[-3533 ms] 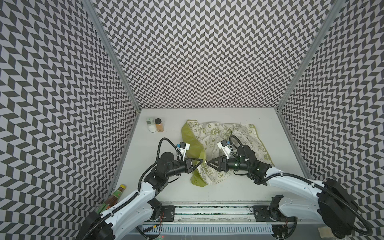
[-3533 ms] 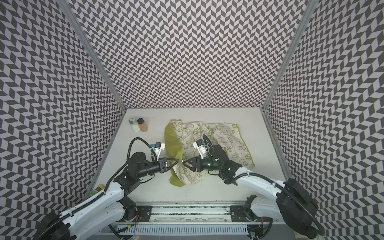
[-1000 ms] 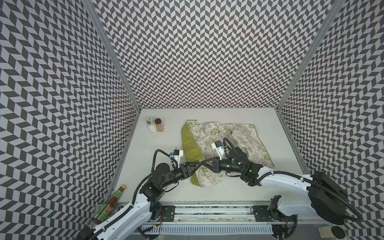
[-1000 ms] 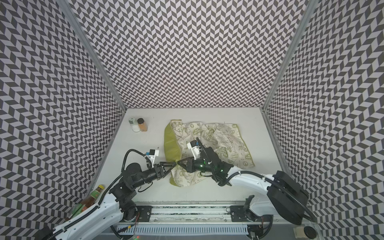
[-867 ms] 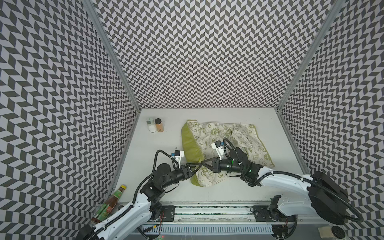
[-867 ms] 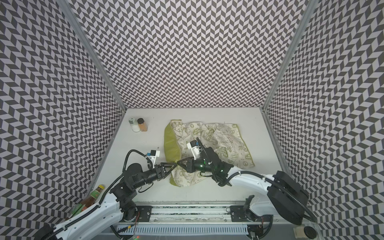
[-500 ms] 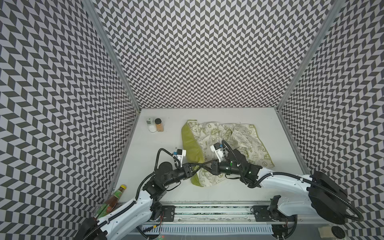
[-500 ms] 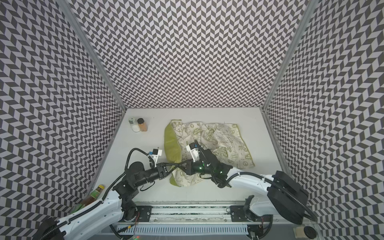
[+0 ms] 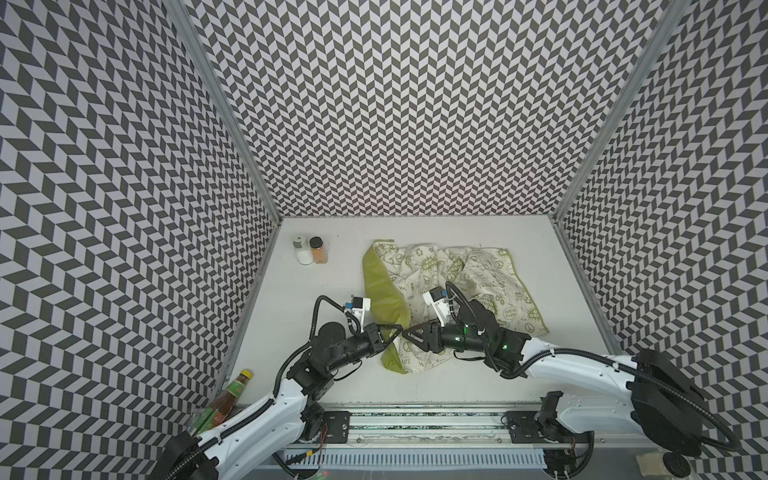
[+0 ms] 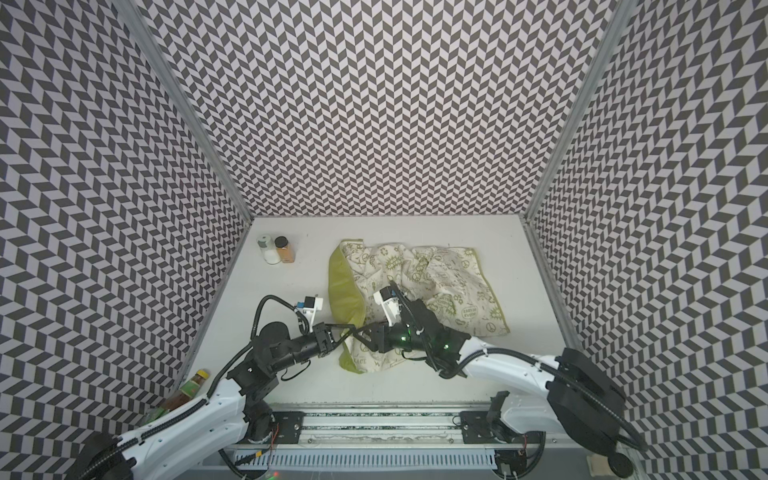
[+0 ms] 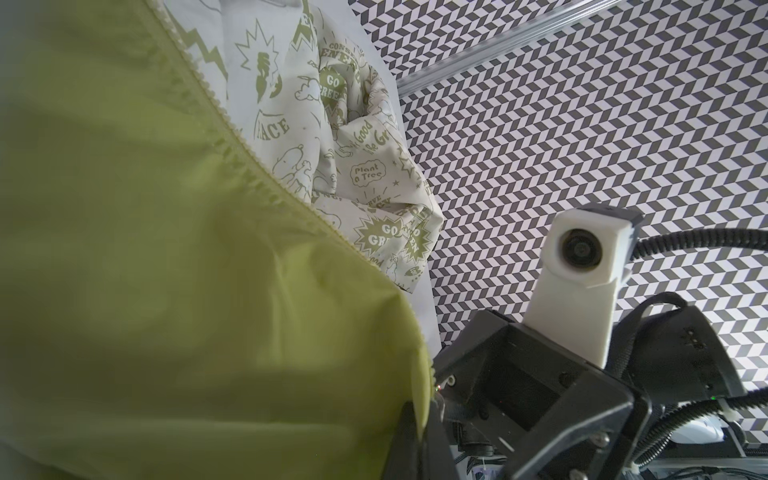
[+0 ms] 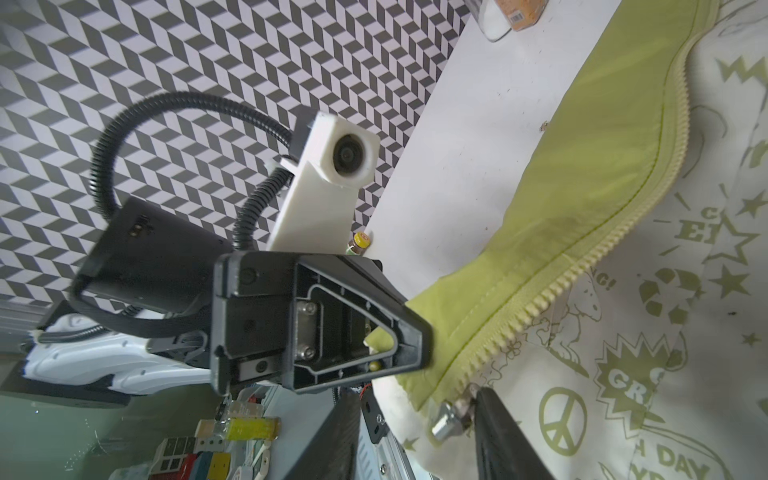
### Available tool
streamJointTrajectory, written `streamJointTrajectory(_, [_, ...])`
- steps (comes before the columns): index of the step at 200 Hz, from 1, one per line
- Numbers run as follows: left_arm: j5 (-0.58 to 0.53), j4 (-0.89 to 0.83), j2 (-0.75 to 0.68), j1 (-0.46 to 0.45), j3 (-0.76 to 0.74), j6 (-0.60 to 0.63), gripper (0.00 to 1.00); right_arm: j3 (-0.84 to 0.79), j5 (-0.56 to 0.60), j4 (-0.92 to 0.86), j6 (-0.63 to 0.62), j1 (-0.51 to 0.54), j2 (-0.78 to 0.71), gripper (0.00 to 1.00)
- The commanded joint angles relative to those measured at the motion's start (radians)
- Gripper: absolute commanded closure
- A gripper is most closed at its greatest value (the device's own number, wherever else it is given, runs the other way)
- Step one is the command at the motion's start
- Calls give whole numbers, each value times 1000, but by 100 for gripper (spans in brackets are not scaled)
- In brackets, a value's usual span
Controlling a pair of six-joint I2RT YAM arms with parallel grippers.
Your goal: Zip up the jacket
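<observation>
The jacket (image 9: 478,270) (image 10: 449,270) lies spread open on the table, cream printed lining up and a lime-green flap (image 9: 380,286) along its left side. My left gripper (image 9: 397,330) (image 10: 349,330) is shut on the lower edge of that green flap, which shows pinched in the left wrist view (image 11: 419,440). My right gripper (image 9: 409,334) (image 12: 415,440) faces it tip to tip, with its jaws apart. The silver zipper slider (image 12: 451,419) sits at the bottom of the pale zipper teeth (image 12: 582,266), against one right finger (image 12: 498,436).
Two spice jars (image 9: 309,249) stand at the back left of the table. A sauce bottle (image 9: 232,390) leans at the front left corner. Patterned walls close in three sides, and a rail (image 9: 415,424) runs along the front edge.
My left gripper has closed on the green flap's edge. My right gripper is open. Both tips have drawn closer together.
</observation>
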Motion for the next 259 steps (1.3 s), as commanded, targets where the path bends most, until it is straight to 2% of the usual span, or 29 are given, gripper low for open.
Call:
streamJointTrajectory(1, [49,28,-12,30,-9,3,100,15,73,-108,-47,-36,-91,48])
streamJointTrajectory(17, [120,71,-20,75,-29,-1,100,9,190,-289,-89,-104,-182,43])
streamJointTrajectory(29, [154,52,-29,103,-29,21,100,-8,320,-425,-100,-185,-265,39])
streamJointTrajectory(47, [164,-10,-42,123,-8,64,100,-23,481,-606,-111,-373,-362,32])
streamJointTrajectory(56, [179,-11,-45,135,-7,69,100,-33,520,-653,-122,-467,-381,29])
streamJointTrajectory(75, [201,-2,-46,162,-13,62,100,-73,428,-637,-174,-657,-352,26])
streamJointTrajectory(89, [220,2,-44,184,-16,62,100,-102,329,-571,-211,-750,-302,24])
streamJointTrajectory(115, [249,-13,-54,241,-39,58,100,-130,230,-450,-249,-784,-191,24])
streamJointTrajectory(126, [269,-16,-63,272,-50,60,100,-124,129,-418,-286,-784,-132,27])
streamJointTrajectory(143, [287,-56,-80,317,-51,77,100,-112,19,-363,-274,-733,-47,38])
streamJointTrajectory(165, [304,-137,-103,365,-26,120,100,-74,118,-301,-240,-518,49,57])
streamJointTrajectory(166, [306,-140,-103,367,-24,123,100,-66,122,-297,-235,-500,62,61])
streamJointTrajectory(192, [335,-217,-141,440,-5,150,100,36,163,-271,-195,-298,215,89])
streamJointTrajectory(201, [342,-256,-154,468,1,166,100,89,206,-295,-191,-208,245,94])
streamJointTrajectory(210, [349,-298,-168,497,9,189,100,153,275,-336,-186,-117,268,94])
streamJointTrajectory(215, [354,-322,-173,515,14,203,100,189,300,-357,-189,-73,282,91])
streamJointTrajectory(226, [359,-378,-179,553,26,243,100,263,314,-410,-192,-14,326,74])
streamJointTrajectory(241, [375,-409,-177,595,33,274,100,286,300,-440,-192,3,335,63])
streamJointTrajectory(259, [395,-382,-162,598,27,270,100,212,296,-439,-171,5,230,50])
